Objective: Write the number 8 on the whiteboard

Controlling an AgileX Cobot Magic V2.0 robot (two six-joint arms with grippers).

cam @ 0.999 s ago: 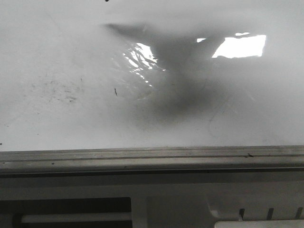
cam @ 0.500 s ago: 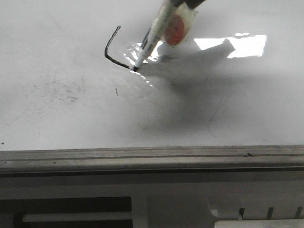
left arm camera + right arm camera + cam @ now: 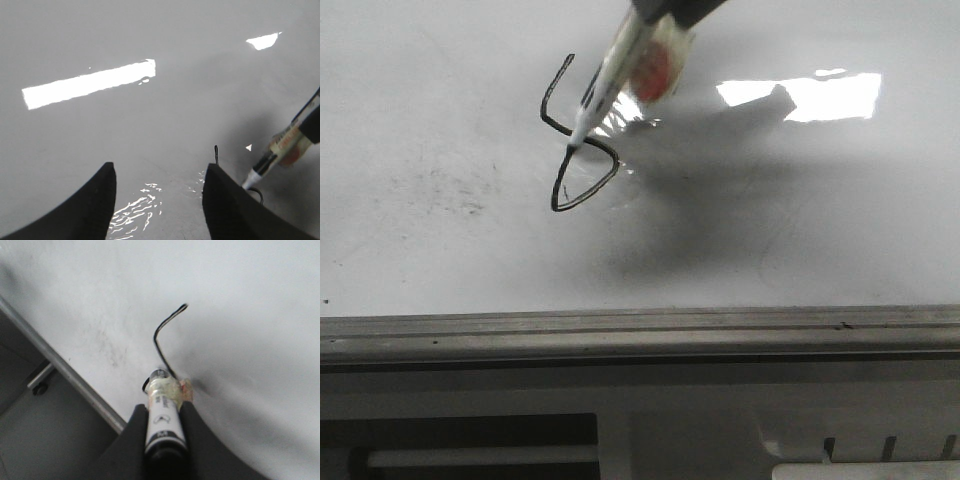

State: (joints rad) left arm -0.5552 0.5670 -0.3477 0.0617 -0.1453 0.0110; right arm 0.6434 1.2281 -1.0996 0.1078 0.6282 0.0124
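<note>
The whiteboard fills the front view. A black stroke of the number 8 runs down its left side, and a closed pointed lower loop sits below; the upper loop is open on the right. My right gripper enters from the top edge. In the right wrist view it is shut on a white marker wrapped in tape. The marker's tip touches the board where the loops cross. The stroke also shows in the right wrist view. My left gripper is open and empty over the board, left of the marker.
A grey metal rail edges the board's near side and also shows in the right wrist view. Faint grey smudges lie left of the figure. Bright glare patches sit on the board at the right.
One second ago the board was bare. Half a second ago the marker had drawn the upper left stroke. Now the lower loop is drawn and the tip is back at the crossing.
</note>
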